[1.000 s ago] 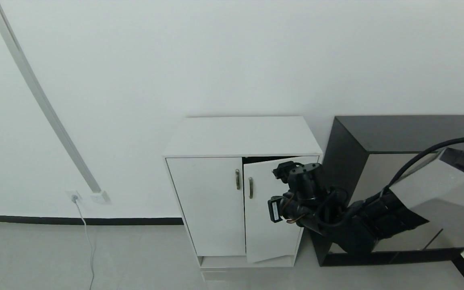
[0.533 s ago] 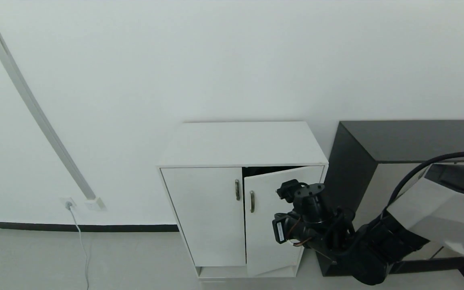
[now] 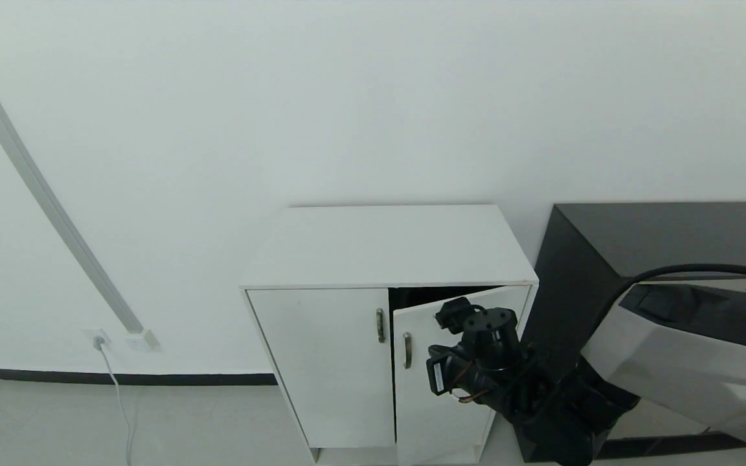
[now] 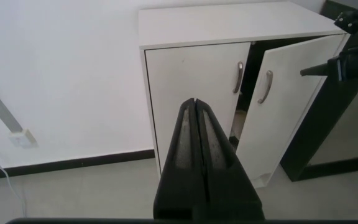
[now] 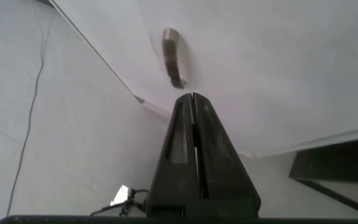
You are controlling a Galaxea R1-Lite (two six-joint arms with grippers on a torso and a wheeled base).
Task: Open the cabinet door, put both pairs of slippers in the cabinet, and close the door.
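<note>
The white cabinet (image 3: 386, 246) stood at the lower centre of the head view, with its right door (image 3: 415, 414) ajar. The right gripper (image 5: 193, 98), fingers pressed together and holding nothing, was near that door's handle (image 5: 173, 57). The left gripper (image 4: 195, 101) was likewise closed and empty.

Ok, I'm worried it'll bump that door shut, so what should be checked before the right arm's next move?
1. The right door is ajar, with a dark gap at its top: ok.
2. The right hand is on the handle: not ok, it is just short of it.
3. The right hand is open to grip: not ok, it is shut.
4. The left hand is back from the cabinet: ok, and shut.
5. Where the slippers lie: cannot tell.
</note>
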